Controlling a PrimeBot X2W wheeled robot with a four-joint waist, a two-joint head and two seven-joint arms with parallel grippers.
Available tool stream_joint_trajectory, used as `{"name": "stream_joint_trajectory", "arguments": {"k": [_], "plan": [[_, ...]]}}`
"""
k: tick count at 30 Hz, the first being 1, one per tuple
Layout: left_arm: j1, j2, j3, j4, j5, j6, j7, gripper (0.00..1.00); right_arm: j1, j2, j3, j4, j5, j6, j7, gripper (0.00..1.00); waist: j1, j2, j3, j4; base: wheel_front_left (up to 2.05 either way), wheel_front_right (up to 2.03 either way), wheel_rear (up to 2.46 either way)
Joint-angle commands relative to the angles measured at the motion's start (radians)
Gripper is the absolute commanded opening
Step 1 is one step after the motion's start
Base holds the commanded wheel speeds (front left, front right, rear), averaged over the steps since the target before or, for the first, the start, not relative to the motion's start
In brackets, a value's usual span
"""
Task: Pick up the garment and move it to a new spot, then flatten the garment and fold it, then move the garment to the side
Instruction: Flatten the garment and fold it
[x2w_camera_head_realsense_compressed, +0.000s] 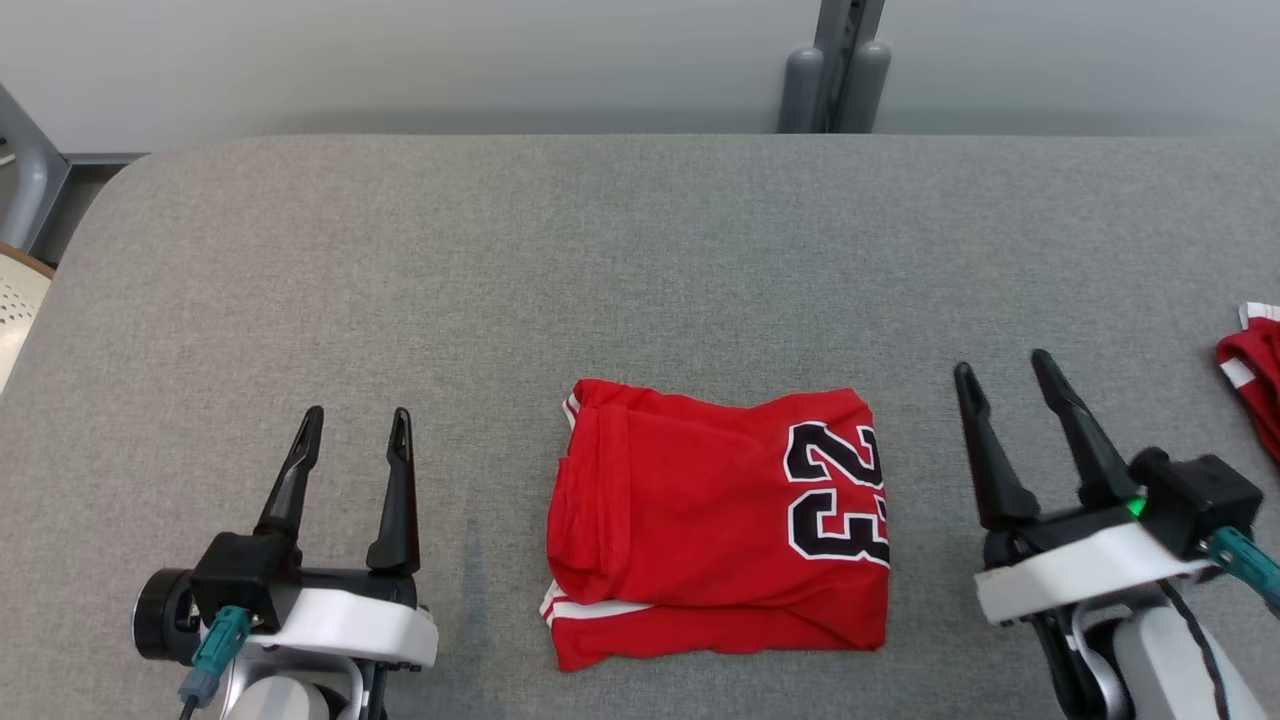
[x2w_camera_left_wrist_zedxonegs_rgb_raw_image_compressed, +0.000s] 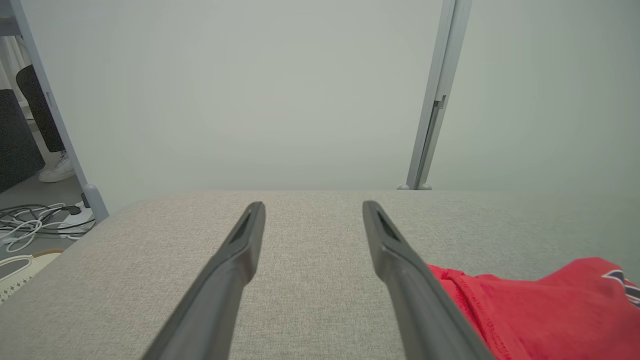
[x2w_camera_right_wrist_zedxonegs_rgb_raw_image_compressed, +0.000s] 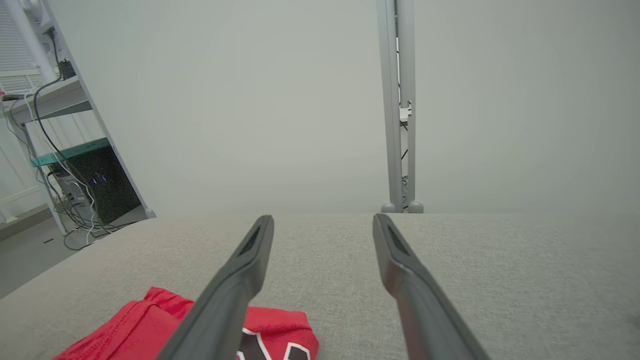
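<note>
**Grey table (x2w_camera_head_realsense_compressed: 640, 250) — one folded garment (x2w_camera_head_realsense_compressed: 700, 540) between two open grippers**

Grey woven cloth covers the table, which runs back to a plain pale wall; one grey upright post (x2w_camera_head_realsense_compressed: 835, 70) stands behind the far edge.

Legible marking: one number "23" (x2w_camera_head_realsense_compressed: 838, 490), two black digits with a white outline, printed on the right part of the garment and lying sideways in the head view.

Task item: one red garment, folded into a rough rectangle, lies near the front edge of the table, between the two grippers and touching neither; white stripes trim its left side and lower left corner.

Tool state, left gripper (x2w_camera_head_realsense_compressed: 357, 418): two dark fingers spread wide, nothing between them; it sits to the left of the garment, over the table cloth.

Tool state, right gripper (x2w_camera_head_realsense_compressed: 1003, 365): two dark fingers likewise spread, holding nothing; it sits to the right of the garment; one green light (x2w_camera_head_realsense_compressed: 1137, 508) shows on its body.

Other items: one second red piece (x2w_camera_head_realsense_compressed: 1250, 370) with white trim lies at the table's right edge, well apart from the folded garment and cut off by the frame; the left wrist view shows one white shoe (x2w_camera_left_wrist_zedxonegs_rgb_raw_image_compressed: 55, 172) and a tangle of cables (x2w_camera_left_wrist_zedxonegs_rgb_raw_image_compressed: 30, 220) on the floor beyond the table corner.
</note>
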Motion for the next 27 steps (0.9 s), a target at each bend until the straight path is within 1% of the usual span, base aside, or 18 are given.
{"name": "stream_joint_trajectory", "arguments": {"k": [1, 5, 8, 19, 27], "plan": [[0.014, 0.005, 0.006, -0.002, 0.008, 0.004, 0.001, 1.0, 0.029, -0.012, -0.029, -0.005, -0.015, 0.0, -0.007, 1.0, 0.0, -0.0001, -0.012, -0.009, 0.0, 0.0, 0.0], [0.04, 0.013, 0.02, -0.003, 0.012, 0.004, 0.0, 1.0, 0.1, -0.026, -0.115, -0.01, -0.046, 0.0, -0.007, 1.0, 0.0, -0.0001, -0.039, -0.02, 0.0, 0.0, 0.0], [0.068, 0.021, 0.028, -0.008, 0.016, 0.005, 0.0, 1.0, 0.144, -0.033, -0.148, -0.019, -0.061, 0.0, 0.005, 1.0, 0.0, -0.0001, -0.061, -0.027, 0.0, 0.0, 0.0], [0.157, 0.042, 0.025, -0.017, 0.017, -0.01, 0.001, 1.0, 0.287, -0.021, -0.217, -0.088, -0.098, 0.0, 0.071, 1.0, 0.0, -0.0001, -0.149, -0.028, 0.0, 0.0, 0.0], [0.186, 0.055, 0.019, -0.021, 0.01, -0.012, 0.006, 1.0, 0.347, -0.011, -0.238, -0.137, -0.109, 0.0, 0.103, 1.0, 0.0, -0.0001, -0.176, -0.033, 0.0, 0.0, 0.0]]}}
